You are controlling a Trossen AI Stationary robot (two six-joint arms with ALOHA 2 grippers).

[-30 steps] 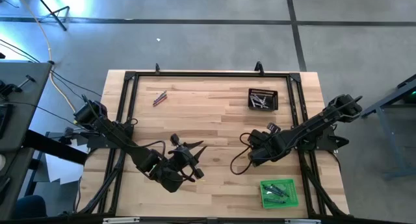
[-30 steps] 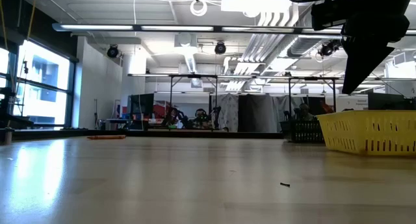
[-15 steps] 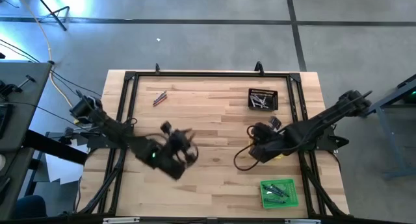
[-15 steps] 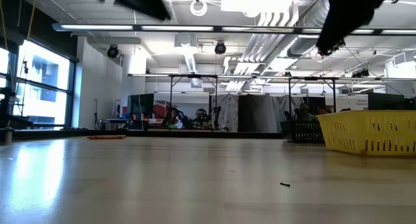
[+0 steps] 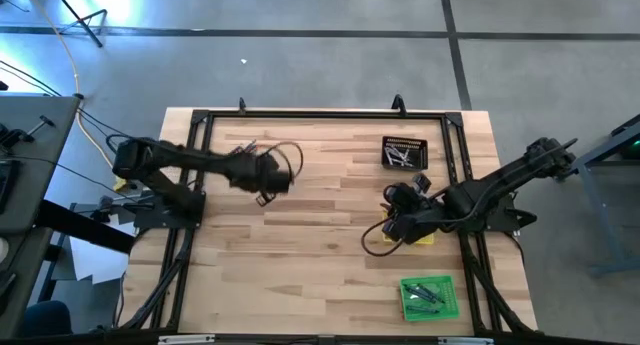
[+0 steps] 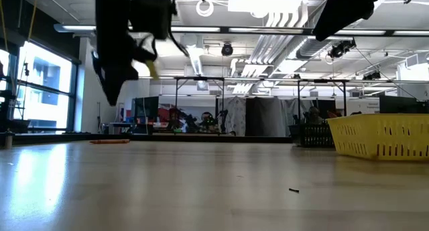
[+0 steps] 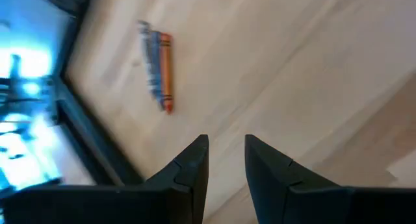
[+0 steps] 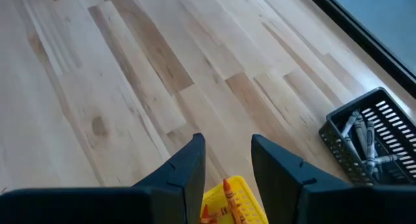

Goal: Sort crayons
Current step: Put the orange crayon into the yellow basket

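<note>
Three loose crayons, one orange [image 7: 166,71], one blue and one grey [image 7: 151,65], lie side by side on the table near its far left corner [image 5: 245,151]; the orange one also shows in the low view [image 6: 109,141]. My left gripper [image 7: 226,141] hangs open and empty above the table, just to the right of them [image 5: 258,175]. My right gripper [image 8: 227,141] is open and empty above the yellow tray [image 5: 422,237], which holds orange crayons [image 8: 224,197].
A black tray [image 5: 404,153] with grey crayons stands at the far right. A green tray [image 5: 430,297] with dark crayons stands at the near right. A black frame rail [image 5: 320,115] runs around the tabletop. Bare wood lies between the arms.
My left gripper has swung from about the middle of the table toward the far left corner and now hangs near the three loose crayons. My right gripper has risen above the yellow tray.
</note>
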